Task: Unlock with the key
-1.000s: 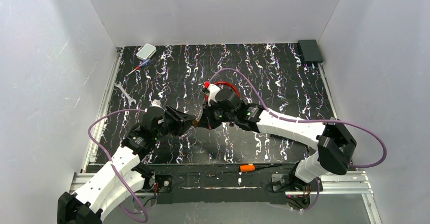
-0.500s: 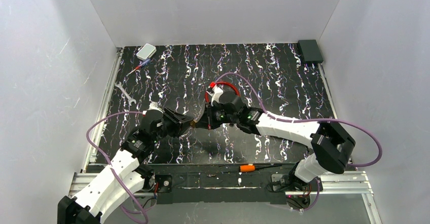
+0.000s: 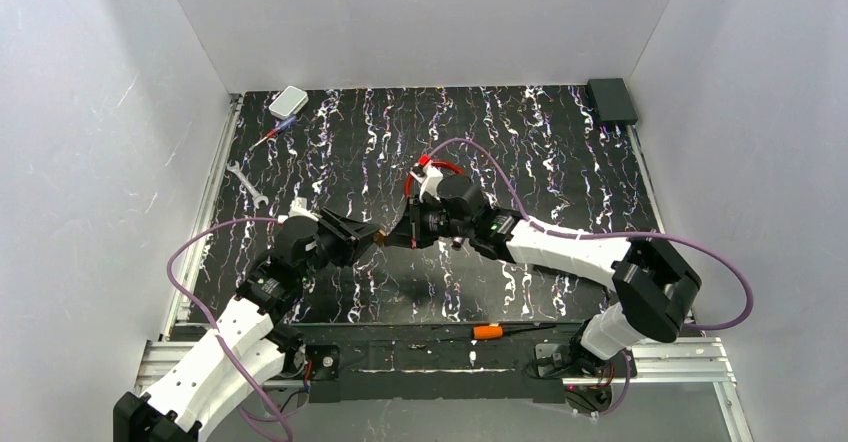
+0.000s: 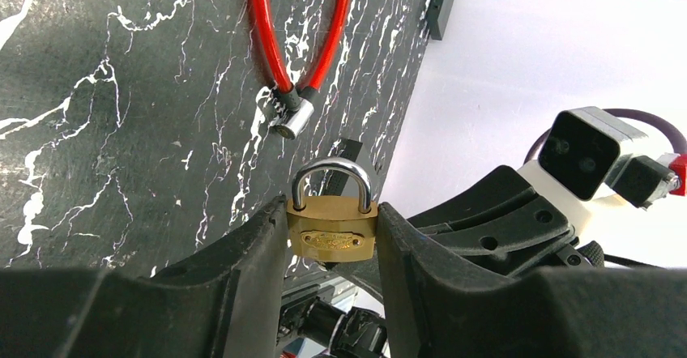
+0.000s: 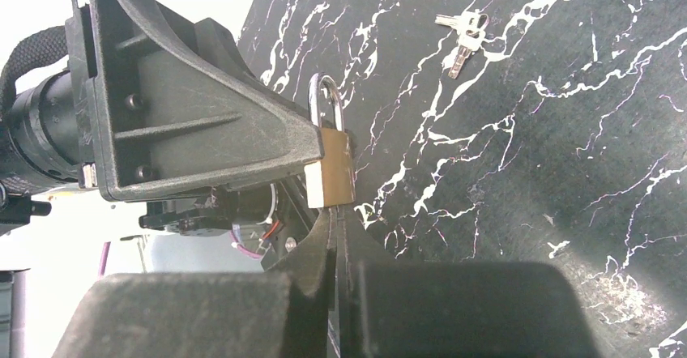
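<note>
My right hand (image 5: 336, 216) has its fingers pressed together, tips just under the brass padlock (image 5: 332, 172), which the left hand (image 5: 312, 151) grips with the shackle pointing away from me. I can't tell whether anything is pinched between my fingers. A small bunch of silvery keys (image 5: 460, 32) lies well apart on the black marbled surface (image 5: 526, 147).

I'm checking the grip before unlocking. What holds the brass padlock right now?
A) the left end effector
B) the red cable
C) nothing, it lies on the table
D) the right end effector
A: the left wrist view shows the padlock clamped between the fingers of the left end effector, apart from the red cable.
</note>
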You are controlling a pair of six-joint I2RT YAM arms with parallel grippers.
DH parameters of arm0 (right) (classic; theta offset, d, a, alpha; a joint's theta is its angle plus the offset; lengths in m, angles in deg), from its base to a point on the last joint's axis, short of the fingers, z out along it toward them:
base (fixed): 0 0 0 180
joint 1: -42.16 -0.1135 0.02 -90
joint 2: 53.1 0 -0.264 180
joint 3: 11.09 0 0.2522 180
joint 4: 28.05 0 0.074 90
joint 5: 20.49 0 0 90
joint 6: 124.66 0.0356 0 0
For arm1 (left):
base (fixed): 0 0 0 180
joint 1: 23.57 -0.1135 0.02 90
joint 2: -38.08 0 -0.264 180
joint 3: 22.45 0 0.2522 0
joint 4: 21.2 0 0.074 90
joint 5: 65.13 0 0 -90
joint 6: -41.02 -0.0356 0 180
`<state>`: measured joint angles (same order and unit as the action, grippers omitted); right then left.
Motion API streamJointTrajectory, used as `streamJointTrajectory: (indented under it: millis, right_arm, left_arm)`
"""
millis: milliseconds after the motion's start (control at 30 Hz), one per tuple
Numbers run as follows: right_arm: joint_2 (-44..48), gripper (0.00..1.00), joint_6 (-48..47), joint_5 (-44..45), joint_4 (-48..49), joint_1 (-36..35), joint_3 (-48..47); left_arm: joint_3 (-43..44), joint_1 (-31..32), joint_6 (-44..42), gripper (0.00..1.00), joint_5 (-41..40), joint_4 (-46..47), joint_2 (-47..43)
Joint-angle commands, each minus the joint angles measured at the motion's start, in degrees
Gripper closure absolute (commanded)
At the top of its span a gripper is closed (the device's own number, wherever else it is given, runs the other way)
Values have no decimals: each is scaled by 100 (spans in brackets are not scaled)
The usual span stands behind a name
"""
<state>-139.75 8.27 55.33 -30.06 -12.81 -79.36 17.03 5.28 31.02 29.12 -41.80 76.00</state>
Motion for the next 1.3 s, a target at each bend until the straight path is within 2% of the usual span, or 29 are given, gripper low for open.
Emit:
streamJointTrajectory:
  millis: [0, 300, 600, 1033, 1267]
  right_arm:
    - [-199, 99, 17, 222, 340, 157, -221]
    - [-218, 99, 609, -498, 1126, 562, 15]
    - [-223, 99, 707, -584, 1232, 582, 27]
    - [-489, 99, 1625, -1148, 2469, 714, 201]
    - [-651, 99, 2096, -1400, 2984, 744, -1]
  left_arm:
    - [125, 89, 60, 100, 682, 632, -136]
    - [46, 86, 58, 100, 649, 980, -305]
    - [178, 86, -51, 100, 605, 1088, -283]
    - [88, 89, -2, 100, 543, 1669, -647]
    - [131, 87, 51, 100, 535, 1957, -802]
